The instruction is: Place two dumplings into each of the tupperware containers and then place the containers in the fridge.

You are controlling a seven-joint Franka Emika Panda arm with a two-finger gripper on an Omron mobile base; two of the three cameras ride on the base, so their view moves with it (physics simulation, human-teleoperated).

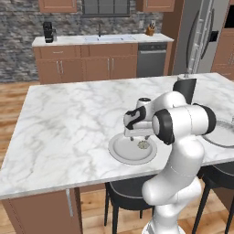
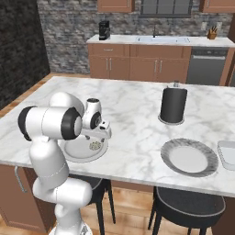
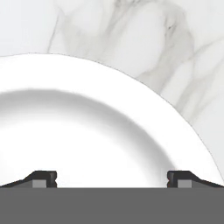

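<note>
Dumpling (image 1: 143, 145), a small beige pleated lump, lies inside the round white shallow plate (image 1: 119, 151) at the near edge of the white marble island counter (image 1: 73, 119); the same lump shows in the right base view (image 2: 95, 146) on that plate (image 2: 75, 153). The two-finger gripper (image 3: 112, 177) hangs directly above the plate with its dark fingertips (image 3: 43, 178) spread wide apart and nothing between them; the plate's white bowl and rim (image 3: 131, 109) lie beneath it. In the base views the hand (image 1: 137, 125) sits just over the plate, close beside the dumpling; contact cannot be told.

Further right on the counter lies a round grey plate with a dark speckled rim (image 2: 189, 157). Just beyond it, at the picture's right edge, a pale grey-white rectangular tupperware container (image 2: 227, 153) is partly visible. Behind these stands an upright black cylindrical holder (image 2: 173, 105). Across the room, the tall grey stainless-steel fridge (image 1: 203, 39) stands partly open beside a dark dishwasher (image 1: 151, 59).
</note>
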